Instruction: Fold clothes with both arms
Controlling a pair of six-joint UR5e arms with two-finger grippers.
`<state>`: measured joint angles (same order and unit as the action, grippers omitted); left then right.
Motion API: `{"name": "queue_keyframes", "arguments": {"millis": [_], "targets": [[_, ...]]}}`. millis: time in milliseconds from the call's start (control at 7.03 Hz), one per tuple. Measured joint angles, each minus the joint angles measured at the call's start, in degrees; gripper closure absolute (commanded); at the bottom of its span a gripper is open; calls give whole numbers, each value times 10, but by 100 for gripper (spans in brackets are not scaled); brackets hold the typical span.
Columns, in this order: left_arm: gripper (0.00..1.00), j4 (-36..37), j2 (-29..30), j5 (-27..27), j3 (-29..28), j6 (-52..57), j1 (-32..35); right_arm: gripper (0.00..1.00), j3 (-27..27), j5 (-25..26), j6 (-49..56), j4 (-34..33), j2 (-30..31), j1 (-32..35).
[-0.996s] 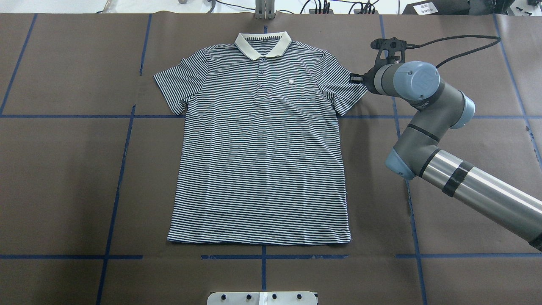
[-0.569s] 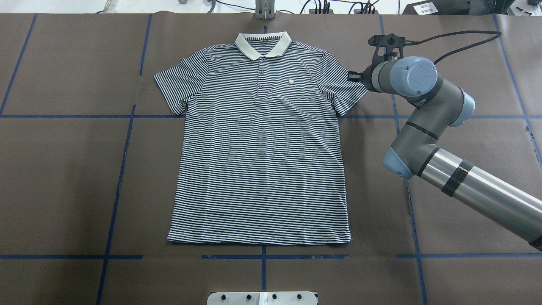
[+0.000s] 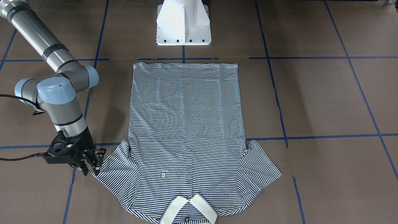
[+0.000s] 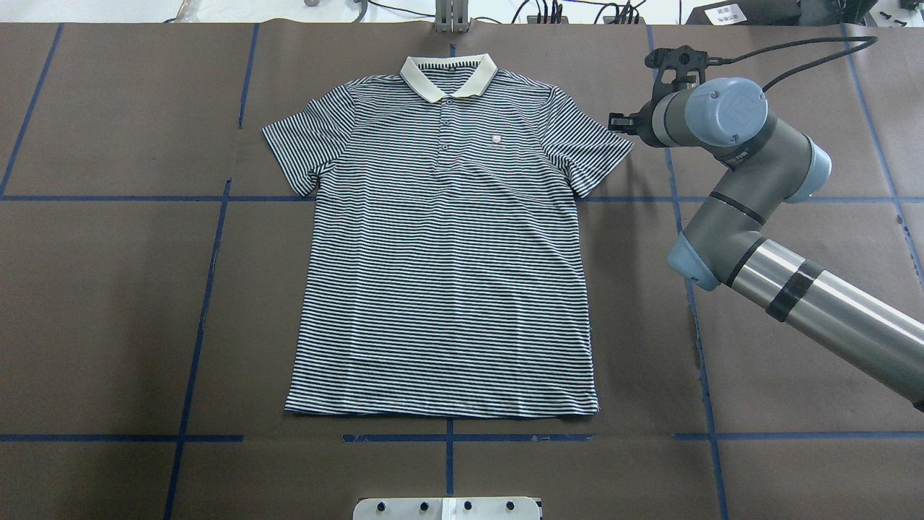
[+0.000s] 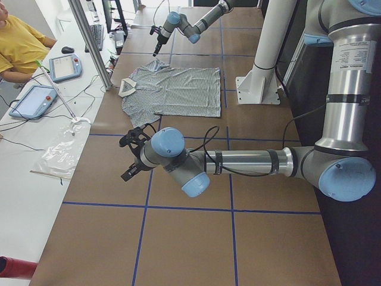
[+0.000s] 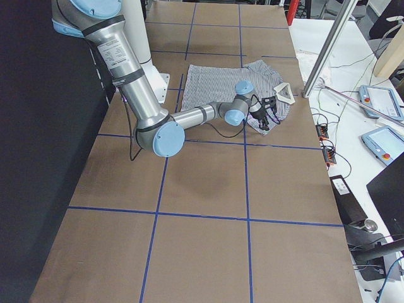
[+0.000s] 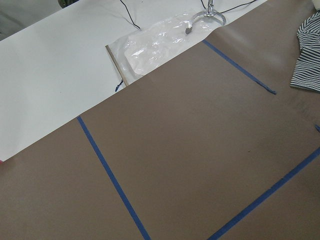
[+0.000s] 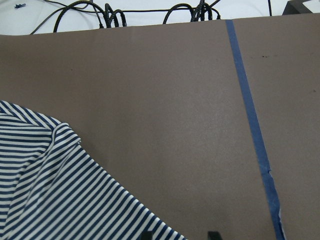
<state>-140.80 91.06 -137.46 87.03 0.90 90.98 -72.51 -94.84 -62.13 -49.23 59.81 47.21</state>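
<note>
1. The short-sleeved polo shirt with thin navy-and-white stripes and a cream collar lies flat and face up in the middle of the brown paper-covered bench, which is marked with blue tape lines. Its collar points to the far edge, its hem to the near edge by the white pedestal base, and both sleeves are spread out
2. The silver-grey tubular right arm with light-blue joint caps reaches in from the bench's right end. Its black two-finger right gripper is just beside the tip of the shirt's sleeve on that side
3. In the right wrist view the two black fingertips stand apart, released, with nothing clamped between them. One is over the striped sleeve hem, the other over bare brown paper
4. The silver-grey left arm stretches over bare bench towards the left end, well apart from the shirt. Its black left gripper shows only in the side view, so I cannot tell whether it is released or clenched
5. The left wrist view shows bare paper and a corner of the striped sleeve at its right edge. A crumpled clear plastic bag lies on the white surface beyond the bench's edge
</note>
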Motion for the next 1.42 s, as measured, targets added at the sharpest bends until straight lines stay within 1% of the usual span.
{"name": "queue_keyframes", "arguments": {"millis": [427,1138,1422], "targets": [[0,0,0,0,0,0,-2,54,25,0,0,7,1,-6],[0,0,0,0,0,0,-3,54,29,3,-4,9,0,-17],[0,0,0,0,0,1,-3,57,29,4,-4,9,0,-20]]}}
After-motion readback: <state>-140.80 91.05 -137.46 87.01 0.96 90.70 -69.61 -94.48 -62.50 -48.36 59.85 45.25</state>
